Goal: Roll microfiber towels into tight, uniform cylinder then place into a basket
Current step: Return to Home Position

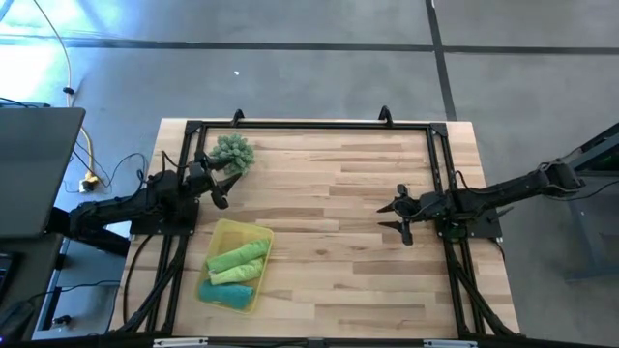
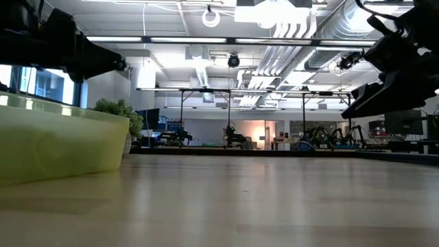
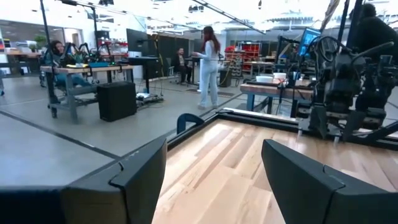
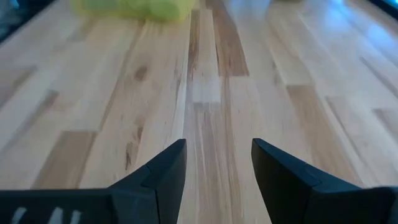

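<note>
Three rolled towels point(image 1: 235, 274) are lying side by side inside a shallow yellow basket point(image 1: 250, 232). Two are lime green and one is teal, with the teal one lying at the end farthest from a spiky pale-green ball point(image 1: 232, 152). The basket is sitting on the left part of a light wooden desk point(image 1: 338, 280), turned at a slight angle.

The left gripper point(image 1: 221, 184) is hovering between the basket and the ball, near the desk's left edge. Its two dark fingers point(image 3: 140, 177) are spread wide apart and holding nothing. The ball is resting close beside this gripper, near the far left corner of the desk.

The right gripper point(image 1: 399, 213) is hanging over the right side of the desk, well apart from the basket. Its fingers point(image 4: 165, 171) are spread too, with only bare wood showing between them.

Beyond the desk, a person point(image 3: 209, 62) is standing in a large workshop room among benches and equipment.
</note>
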Robot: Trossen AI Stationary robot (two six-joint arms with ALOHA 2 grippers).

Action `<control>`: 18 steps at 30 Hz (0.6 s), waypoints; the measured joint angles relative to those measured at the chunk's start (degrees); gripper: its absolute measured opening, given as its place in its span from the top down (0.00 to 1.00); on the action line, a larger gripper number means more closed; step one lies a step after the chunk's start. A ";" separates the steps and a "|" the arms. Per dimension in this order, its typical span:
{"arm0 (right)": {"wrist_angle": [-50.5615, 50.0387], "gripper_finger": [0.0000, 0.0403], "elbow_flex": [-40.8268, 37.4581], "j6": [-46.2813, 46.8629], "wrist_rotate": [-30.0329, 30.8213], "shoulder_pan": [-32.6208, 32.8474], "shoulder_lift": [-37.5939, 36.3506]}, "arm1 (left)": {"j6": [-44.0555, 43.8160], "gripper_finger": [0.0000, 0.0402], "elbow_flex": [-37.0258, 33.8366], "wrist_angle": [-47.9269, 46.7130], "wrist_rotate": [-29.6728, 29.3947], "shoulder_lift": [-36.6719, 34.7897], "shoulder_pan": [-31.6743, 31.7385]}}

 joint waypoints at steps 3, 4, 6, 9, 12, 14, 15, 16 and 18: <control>-1.10 0.57 0.00 0.00 0.00 -0.01 -3.82 | 0.01 0.37 0.00 0.00 0.00 0.00 0.00; -1.79 0.57 0.00 0.01 0.00 0.00 -5.56 | 0.00 0.37 0.00 0.00 0.00 0.00 0.00; -3.21 0.57 0.00 0.00 0.00 0.00 -9.57 | 0.01 0.37 0.00 0.00 0.00 0.01 0.00; -5.14 0.57 0.00 0.02 0.00 -0.01 -15.41 | 0.00 0.37 0.00 0.00 0.00 0.02 0.00; -5.77 0.57 0.00 0.02 0.00 -0.01 -19.93 | 0.00 0.37 0.00 0.00 0.00 0.02 0.00; -5.79 0.57 0.00 0.00 0.00 0.00 -22.07 | 0.00 0.37 0.00 0.00 0.00 0.02 0.00; -5.83 0.57 0.00 0.00 0.00 -0.01 -22.94 | 0.00 0.37 0.00 0.00 0.00 0.02 0.00; -5.84 0.57 0.00 0.01 0.00 -0.01 -23.71 | 0.00 0.37 0.00 0.00 0.00 0.02 0.00; -5.80 0.57 -0.04 0.01 0.00 -0.03 -24.98 | 0.01 0.37 0.00 0.00 0.00 0.02 0.00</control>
